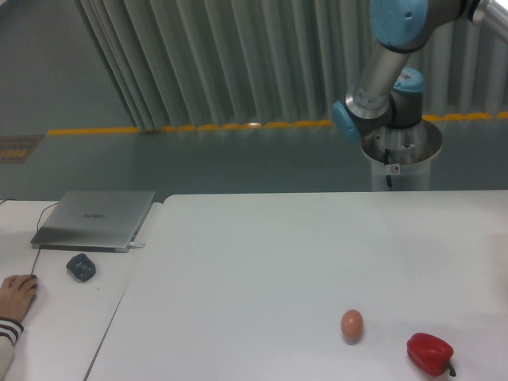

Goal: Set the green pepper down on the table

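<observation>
Nearest the camera, the red pepper (429,354) lies on the table (262,262) close to its front edge, stem pointing right. Just left of the red pepper, and a touch farther back, sits a small brown egg (352,324), apart from it. Well to the left of the egg, at the picture's left edge, a person's hand (16,295) rests on the smaller white desk (55,317) that stands against the table's left side (a striped cuff shows at the wrist). Behind the hand lies a dark mouse (81,267), and behind that a closed grey laptop (97,219), with a cable running from it.

Far behind the egg, past the table's back edge, the robot arm (389,71) rises from its base and leaves the picture at the top right. Its gripper is outside the picture, so whether its fingers are spread or closed cannot be told. The green pepper is nowhere in view either.
</observation>
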### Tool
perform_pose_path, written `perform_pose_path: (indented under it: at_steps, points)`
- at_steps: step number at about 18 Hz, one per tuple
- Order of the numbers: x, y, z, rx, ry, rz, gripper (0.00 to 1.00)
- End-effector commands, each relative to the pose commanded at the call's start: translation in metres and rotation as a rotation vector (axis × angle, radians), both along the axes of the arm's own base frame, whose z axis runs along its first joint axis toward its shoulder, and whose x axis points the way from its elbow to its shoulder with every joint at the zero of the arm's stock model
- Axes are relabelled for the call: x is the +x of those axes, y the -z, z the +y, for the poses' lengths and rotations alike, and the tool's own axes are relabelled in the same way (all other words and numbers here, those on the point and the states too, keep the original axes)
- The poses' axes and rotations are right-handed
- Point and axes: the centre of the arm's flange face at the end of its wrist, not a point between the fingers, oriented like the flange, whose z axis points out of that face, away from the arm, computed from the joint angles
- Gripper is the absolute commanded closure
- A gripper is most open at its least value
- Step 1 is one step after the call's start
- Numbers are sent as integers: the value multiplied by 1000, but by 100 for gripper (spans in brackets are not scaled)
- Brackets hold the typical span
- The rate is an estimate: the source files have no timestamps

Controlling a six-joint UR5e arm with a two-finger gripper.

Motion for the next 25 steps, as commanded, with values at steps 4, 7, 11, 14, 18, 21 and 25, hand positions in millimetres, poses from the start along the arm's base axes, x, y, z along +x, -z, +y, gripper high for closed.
perform_pose_path:
  at_steps: [4, 7, 11, 14, 18, 21, 25]
  points:
    - [-8, 14, 3, -6, 1, -12, 0]
    - [-7, 19, 3, -13, 10, -20, 0]
    - [-7, 26, 3, -13, 1, -29, 0]
    - [-14, 26, 0, -13, 3, -25, 0]
    - [-19, 36, 2, -19, 0, -34, 0]
    - [-20, 46, 2, -25, 0, -46, 0]
    - [-21, 55, 3, -28, -7, -58, 0]
